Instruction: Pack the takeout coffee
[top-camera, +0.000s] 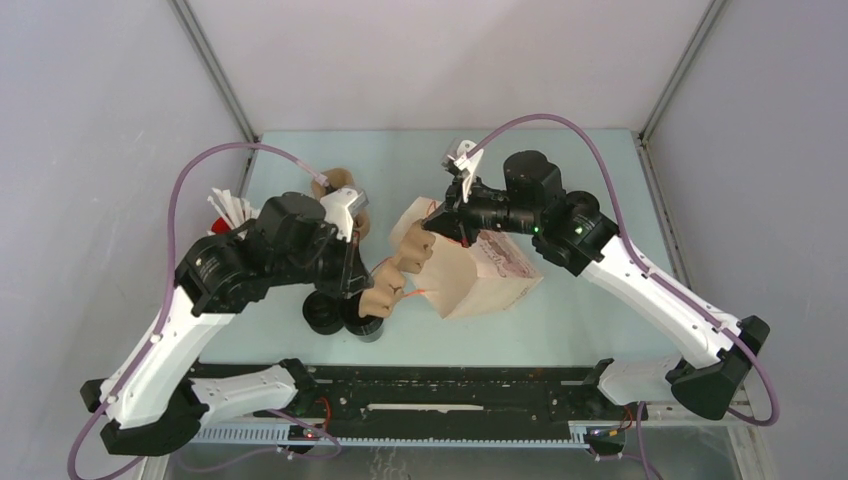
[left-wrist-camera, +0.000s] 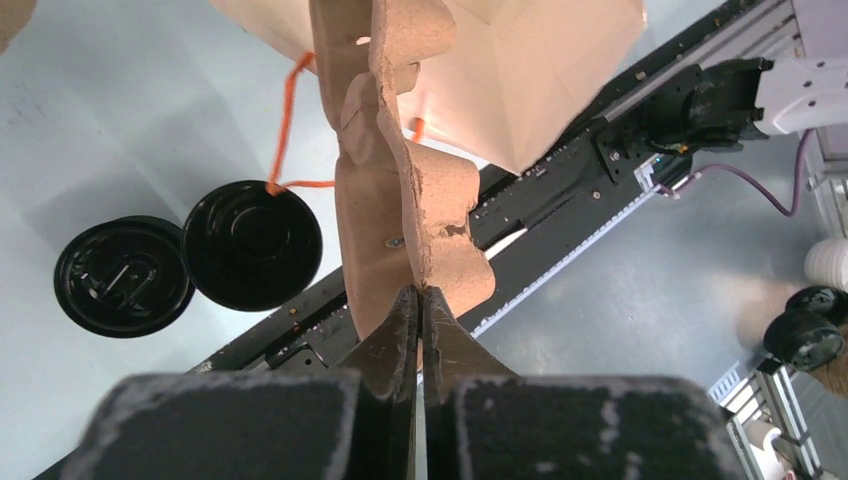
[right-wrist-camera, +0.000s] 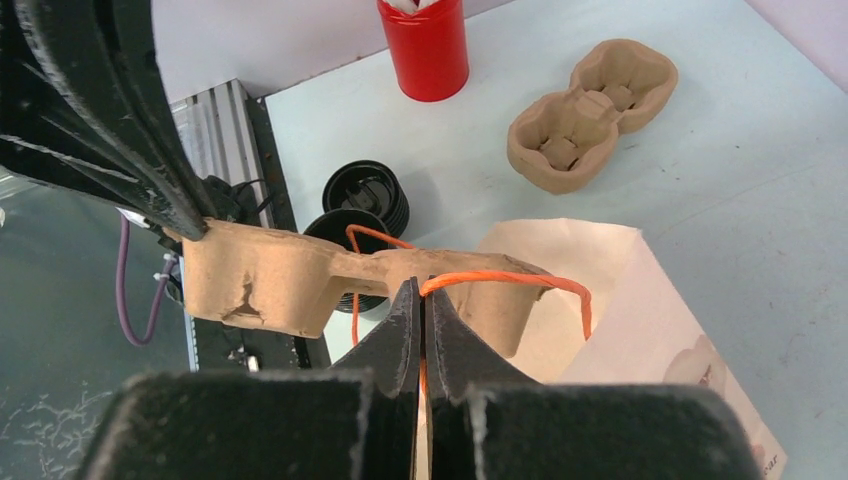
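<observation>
A stack of black lids and an open black cup stand side by side on the table near the front rail; they also show in the top view (top-camera: 325, 315) (top-camera: 365, 325). Other cups are in view. My left gripper (left-wrist-camera: 420, 295) is shut on the rim of a brown pulp carrier (left-wrist-camera: 400, 200) and holds it in the air at the mouth of the paper bag (left-wrist-camera: 520, 80). My right gripper (right-wrist-camera: 422, 290) is shut on the bag's orange handle (right-wrist-camera: 510, 280) and holds the bag (right-wrist-camera: 600, 300) open. No cup sits in the held carrier (right-wrist-camera: 270, 275).
A second pulp carrier (right-wrist-camera: 590, 110) lies empty at the back left of the table. A red cup with white sticks (right-wrist-camera: 425, 45) stands at the left edge. The black front rail (left-wrist-camera: 560, 150) runs just beyond the black lids and cup. The bag lies on its side in the top view (top-camera: 490, 280).
</observation>
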